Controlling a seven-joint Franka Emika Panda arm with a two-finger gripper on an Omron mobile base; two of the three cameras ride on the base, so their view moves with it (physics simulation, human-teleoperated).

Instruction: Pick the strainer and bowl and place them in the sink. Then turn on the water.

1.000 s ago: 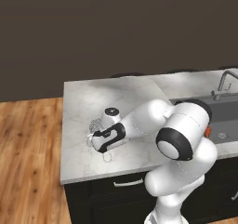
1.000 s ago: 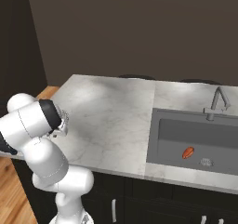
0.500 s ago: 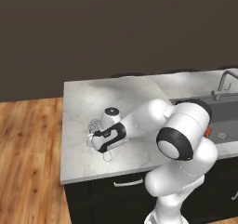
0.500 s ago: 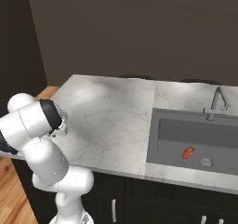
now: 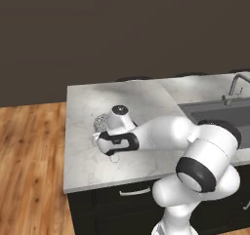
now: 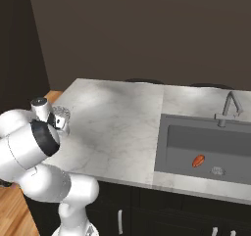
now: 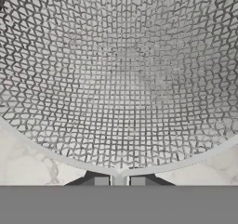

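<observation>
The silver mesh strainer [image 5: 101, 120] is held just above the marble counter [image 5: 83, 161], well left of the dark sink [image 6: 206, 142].

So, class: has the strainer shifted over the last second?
Yes. In the left base view the strainer has moved up from its earlier spot near the counter's left edge, with the claw shut on its rim.

Strainer [image 5: 101, 120] held just above counter [image 5: 83, 161], well left of sink [image 6: 196, 144].
</observation>
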